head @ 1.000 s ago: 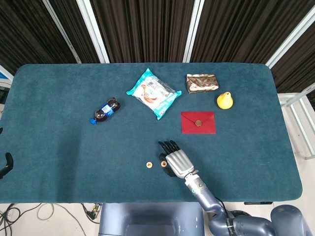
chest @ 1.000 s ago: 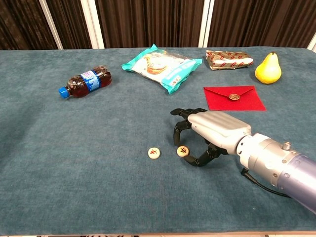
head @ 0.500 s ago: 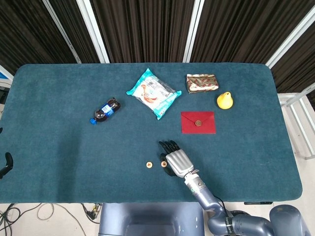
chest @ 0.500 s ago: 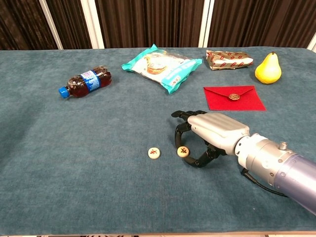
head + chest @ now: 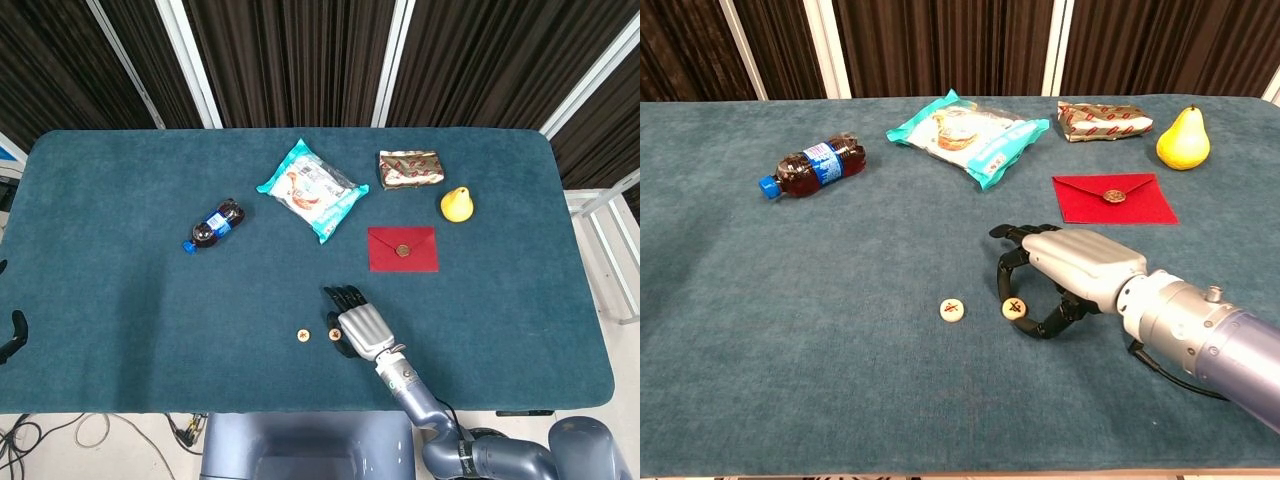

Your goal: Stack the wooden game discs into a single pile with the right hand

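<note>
Two small round wooden discs, the left with a red mark and the right with a black one, lie on the blue table near its front edge. The left disc (image 5: pixel 303 335) (image 5: pixel 953 310) lies free. The right disc (image 5: pixel 334 333) (image 5: pixel 1014 308) sits on the cloth between the curled fingers and thumb of my right hand (image 5: pixel 358 328) (image 5: pixel 1070 265), which is open around it. The two discs are about a disc's width or two apart. Only a dark sliver of my left hand (image 5: pixel 12 335) shows at the left edge of the head view, and its pose is unreadable.
Further back lie a red envelope (image 5: pixel 1114 197), a yellow pear (image 5: pixel 1183 140), a wrapped snack bar (image 5: pixel 1105 120), a teal snack bag (image 5: pixel 970 128) and a small dark drink bottle (image 5: pixel 815 165) on its side. The table's front edge (image 5: pixel 960 472) runs close below the discs.
My right hand has shifted slightly right and its fingers have closed in on the right disc, which slid a little to the right with them. The left disc has stayed put.
</note>
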